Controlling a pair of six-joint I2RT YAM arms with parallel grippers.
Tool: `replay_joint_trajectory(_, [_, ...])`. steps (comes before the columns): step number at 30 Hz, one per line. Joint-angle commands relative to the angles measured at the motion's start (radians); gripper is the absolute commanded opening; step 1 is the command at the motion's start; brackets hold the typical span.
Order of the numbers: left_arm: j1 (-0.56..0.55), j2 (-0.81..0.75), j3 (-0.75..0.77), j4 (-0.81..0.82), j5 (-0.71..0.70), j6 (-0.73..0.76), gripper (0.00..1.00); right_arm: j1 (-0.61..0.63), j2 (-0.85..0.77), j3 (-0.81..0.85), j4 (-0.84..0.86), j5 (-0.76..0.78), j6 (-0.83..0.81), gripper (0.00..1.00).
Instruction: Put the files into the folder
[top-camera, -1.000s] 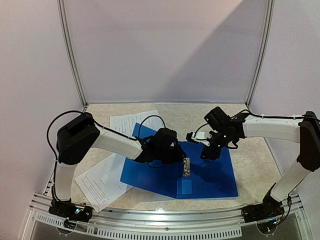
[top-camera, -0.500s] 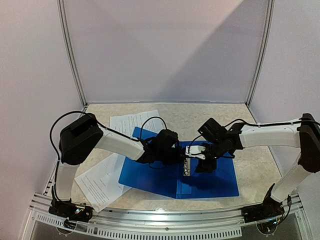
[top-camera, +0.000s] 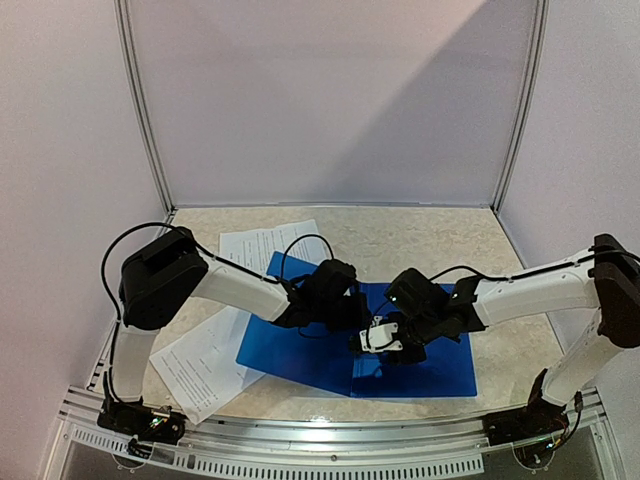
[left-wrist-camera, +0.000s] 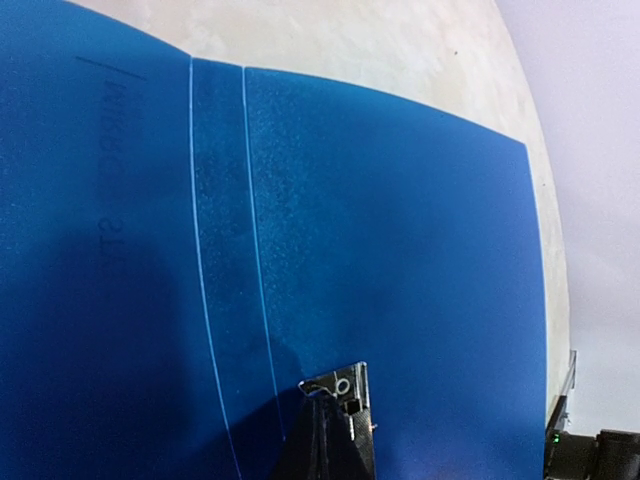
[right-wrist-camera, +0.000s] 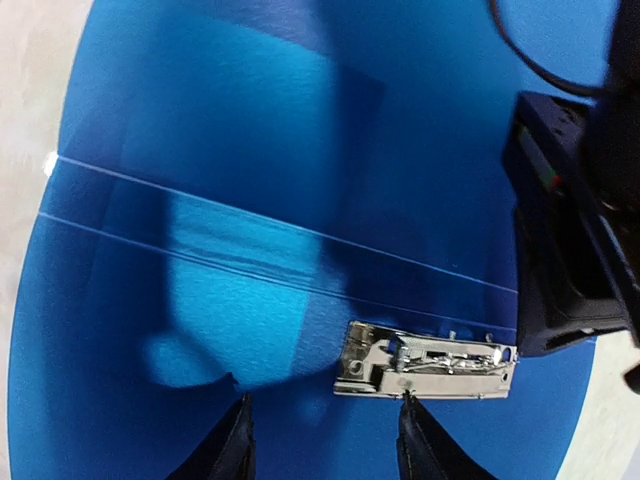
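The folder (top-camera: 445, 362) is a flat, bright blue plastic unit. It lies fully open on the bench (top-camera: 420, 235), inner faces up, with both covers spread left and right of the spine. Two thin parallel crease lines (right-wrist-camera: 250, 245) run the length of the spine strip. A metal clip (right-wrist-camera: 425, 365) is fixed on the inner face alongside the spine and lies flat, parallel to the creases.

The files are thin white sheets printed with lines of small black text, and both lie flat outside the folder. One sheet (top-camera: 255, 245) lies at the folder's far-left corner. The second sheet (top-camera: 200, 372) lies at the near-left, and its edge meets the left cover.
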Motion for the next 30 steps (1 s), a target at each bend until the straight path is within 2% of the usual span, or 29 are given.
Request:
replay_joint_trajectory(1, [-0.015,0.041,0.002,-0.013,0.018,-0.009,0.0,0.052,-0.033,-0.044,0.09,0.097,-0.068,0.46])
replay_joint_trajectory(10, [-0.017,0.044,-0.001,-0.001,0.023,-0.016,0.0,0.057,-0.012,-0.012,0.142,0.154,-0.016,0.39])
replay_joint_trajectory(23, [-0.017,0.033,-0.021,0.012,0.02,-0.02,0.0,0.053,0.051,0.039,0.1,0.103,0.059,0.21])
replay_joint_trajectory(30, [-0.017,0.033,-0.022,0.022,0.021,-0.018,0.0,0.025,0.075,0.05,0.074,0.073,0.103,0.21])
